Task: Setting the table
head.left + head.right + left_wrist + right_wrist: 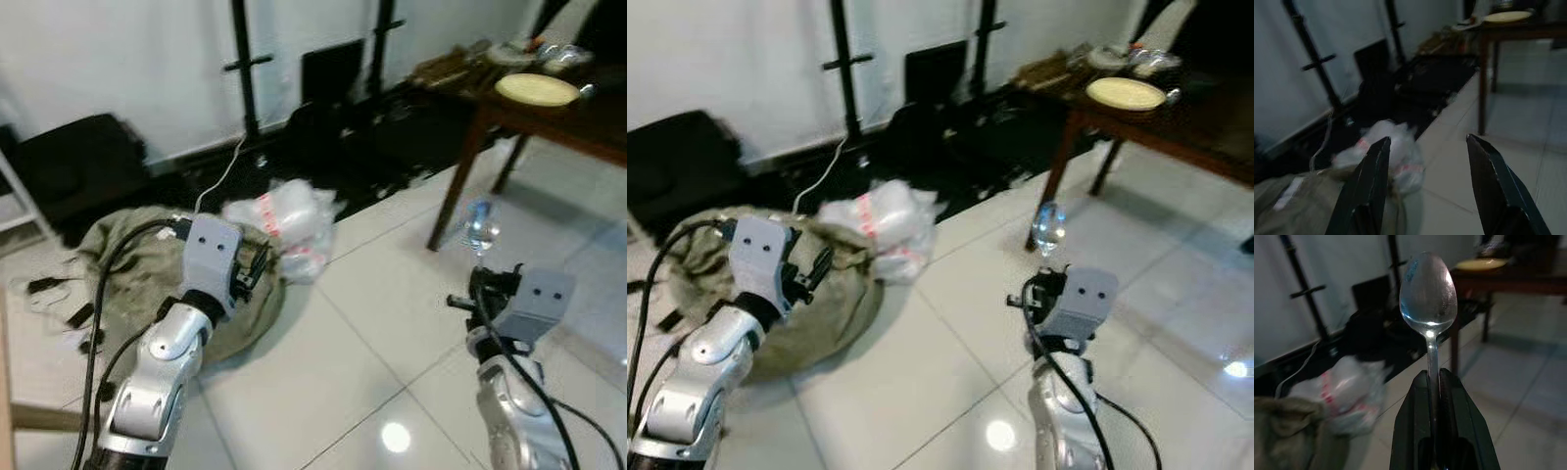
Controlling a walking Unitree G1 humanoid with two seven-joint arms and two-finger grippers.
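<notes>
A shiny metal spoon stands bowl-up in my right gripper, whose two black fingers are shut on its handle; the spoon's bowl glints above my right wrist. My left gripper is held up at the left, open, with nothing between its fingers. Far to the right stands a dark wooden table carrying a pale yellow plate and a few other dishes behind it.
A white plastic bag and an olive cloth bag lie on the white tiled floor ahead of my left arm. Black cases and stand poles line the wall. The table leg stands at the front right.
</notes>
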